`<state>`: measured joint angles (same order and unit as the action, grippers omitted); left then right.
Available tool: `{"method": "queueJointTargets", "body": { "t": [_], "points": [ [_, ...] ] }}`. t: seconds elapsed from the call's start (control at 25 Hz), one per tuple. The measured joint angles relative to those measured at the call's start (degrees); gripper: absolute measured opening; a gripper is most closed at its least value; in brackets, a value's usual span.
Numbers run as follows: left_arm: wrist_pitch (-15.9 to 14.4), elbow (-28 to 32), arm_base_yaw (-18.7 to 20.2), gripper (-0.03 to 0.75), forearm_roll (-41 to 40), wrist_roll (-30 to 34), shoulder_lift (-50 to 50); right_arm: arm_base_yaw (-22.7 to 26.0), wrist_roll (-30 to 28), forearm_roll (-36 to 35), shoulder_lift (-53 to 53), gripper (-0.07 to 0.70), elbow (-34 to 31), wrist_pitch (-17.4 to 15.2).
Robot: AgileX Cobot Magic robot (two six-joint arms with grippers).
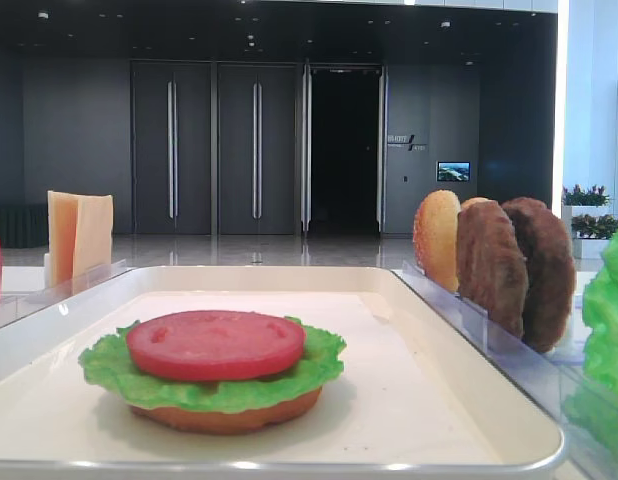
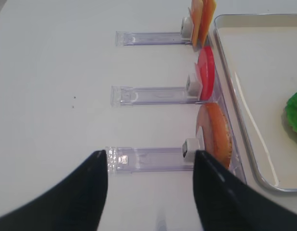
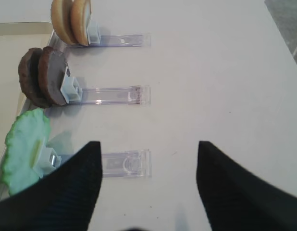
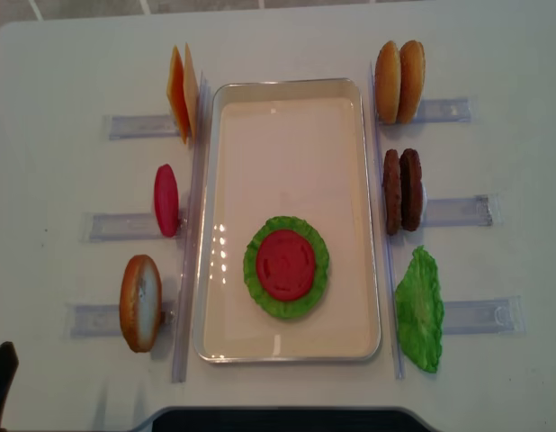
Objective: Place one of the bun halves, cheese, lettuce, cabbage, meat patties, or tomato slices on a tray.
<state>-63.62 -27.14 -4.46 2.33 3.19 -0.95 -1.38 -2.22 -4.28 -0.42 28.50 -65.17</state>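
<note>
Three layers already sit stacked in the large shallow cream rectangular tray (image 4: 287, 108): a flat brownish-orange bun half (image 1: 227, 412) at the bottom, a bright green ruffled lettuce leaf (image 4: 256, 286) on it, and a smooth pinkish-red tomato slice (image 4: 286, 265) on top, lying toward the near end of the tray.

Still standing upright in the clear plastic holders (image 4: 456, 211) on the white tabletop (image 4: 71, 63) are, on the left, the thin pale yellow and orange cheese squares (image 4: 180, 93), one more red tomato slice (image 4: 165, 199) and a domed golden-orange bun half (image 4: 139, 302); on the right, two more golden bun halves (image 4: 399, 81), two thick dark brown meat patties (image 4: 402, 190) and a second green lettuce leaf (image 4: 418, 309). No cabbage is visible.

By my reading the stack is partly built; cheese or a patty looks like the likely next piece.

Neither arm is near the tray. The left hand (image 2: 151, 180) has its black fingers spread wide with nothing between them, short of the nearest left holder and the domed bun. The right hand (image 3: 148, 180) is likewise wide apart and empty, back from the lettuce holder.
</note>
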Motion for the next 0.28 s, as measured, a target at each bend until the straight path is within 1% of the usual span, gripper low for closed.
{"method": "queueJointTargets", "body": {
  "t": [0.28],
  "points": [
    [0.0, 0.0, 0.0, 0.442, 0.0, 0.0, 0.0, 0.0, 0.0, 0.0, 0.0, 0.440, 0.0, 0.0]
  ]
}}
